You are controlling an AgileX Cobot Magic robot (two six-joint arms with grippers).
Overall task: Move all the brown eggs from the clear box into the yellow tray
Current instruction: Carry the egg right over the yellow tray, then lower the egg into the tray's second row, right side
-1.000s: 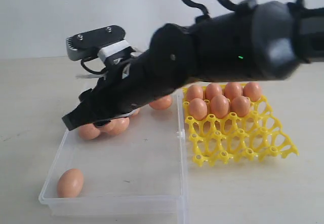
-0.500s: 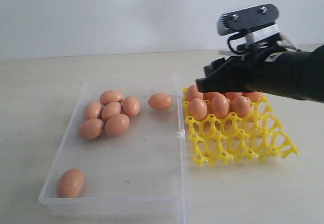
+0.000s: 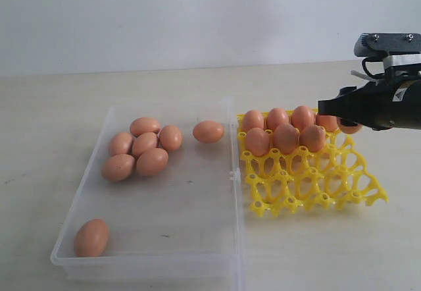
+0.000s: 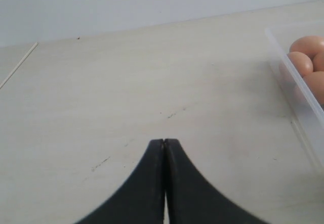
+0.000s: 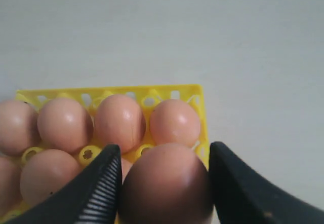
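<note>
- I work at what looks like a robotics lab test bench.
- My table (image 3: 52, 106) is a plain pale top with faint scuff marks.
- A blank white wall (image 3: 197, 14) stands behind it.
- Staged props sit on it: a clear box (image 3: 177, 215) of brown eggs (image 3: 152, 162) beside a yellow tray (image 3: 309, 185).

Left gripper (image 4: 164, 142) closed above the table (image 4: 126, 82).
Its two dark fingers (image 4: 147, 183) are seen pressed tip to tip. A corner of the clear box (image 4: 296, 97) is noted well apart from them, with four brown eggs (image 4: 308, 45) inside. Faint scuff marks (image 4: 172, 115) are recorded on the tabletop.
</note>
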